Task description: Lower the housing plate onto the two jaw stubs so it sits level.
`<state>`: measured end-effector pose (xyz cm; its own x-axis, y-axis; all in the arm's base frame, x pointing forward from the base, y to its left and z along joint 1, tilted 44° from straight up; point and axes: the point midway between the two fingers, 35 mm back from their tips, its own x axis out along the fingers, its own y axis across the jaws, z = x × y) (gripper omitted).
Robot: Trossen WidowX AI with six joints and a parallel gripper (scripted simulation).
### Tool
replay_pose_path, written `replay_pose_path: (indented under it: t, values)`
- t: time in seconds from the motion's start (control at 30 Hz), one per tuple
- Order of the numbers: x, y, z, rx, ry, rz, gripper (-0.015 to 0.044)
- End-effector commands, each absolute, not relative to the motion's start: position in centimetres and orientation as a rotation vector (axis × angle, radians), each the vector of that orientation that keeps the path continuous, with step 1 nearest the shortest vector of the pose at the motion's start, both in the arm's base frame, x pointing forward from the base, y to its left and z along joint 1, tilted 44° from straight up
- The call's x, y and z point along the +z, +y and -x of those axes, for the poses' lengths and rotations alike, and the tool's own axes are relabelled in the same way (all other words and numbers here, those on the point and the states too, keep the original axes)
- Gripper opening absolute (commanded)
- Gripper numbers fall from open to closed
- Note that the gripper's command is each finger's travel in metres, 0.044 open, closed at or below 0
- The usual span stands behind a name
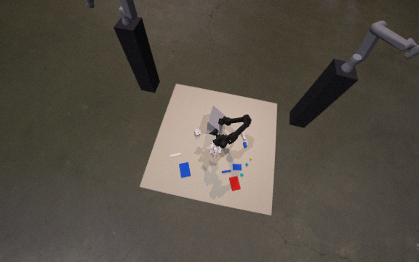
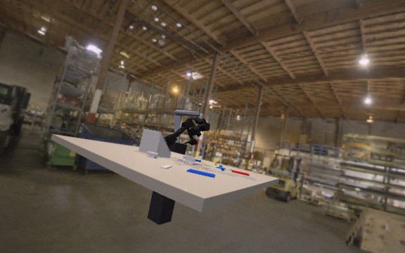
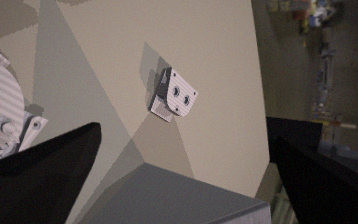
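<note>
You had the claw (image 1: pixel 213 136) (image 2: pixel 190 142) (image 3: pixel 189 137) released, its black fingers spread almost as wide as they went; nothing was between them, and neither finger visibly touched anything in the wrist view. The small white plastic-looking piece with two round bores (image 1: pixel 197 133) (image 2: pixel 152 154) (image 3: pixel 181 95), which you could take for the housing plate, sat on the tan tabletop (image 1: pixel 158 175) (image 2: pixel 118 151) (image 3: pixel 220 90), apart from the rounded white mechanism (image 1: pixel 215 149) (image 2: pixel 189 160) (image 3: pixel 11 85) and near the grey wedge-shaped block (image 1: pixel 214 118) (image 2: pixel 150 140) (image 3: pixel 180 197). The lowering was not yet done. You would likely have found the piece light and stiff, with nothing to give under a squeeze, smooth enough to twist if pinched off centre, and perhaps fragile around its bores and thin edges. Your best hold was probably across its two opposite side edges, near the middle, leaving the bores and the underside free for the stubs. You needed the claw square to those edges, with moderate pressure, since a crooked grip could have tipped the piece and kept it from seating level, and the wedge might have crowded a finger.
</note>
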<state>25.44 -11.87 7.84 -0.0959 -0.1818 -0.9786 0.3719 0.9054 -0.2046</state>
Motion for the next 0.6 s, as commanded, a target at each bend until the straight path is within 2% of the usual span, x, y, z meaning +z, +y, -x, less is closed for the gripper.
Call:
replay_pose_path:
  t: [0.0,0.57]
  values:
    - [6.8,-12.9,-25.5,-0.459,1.637,-0.211,0.044]
    - [2.1,-16.4,-24.2,-0.405,1.764,-0.494,0.044]
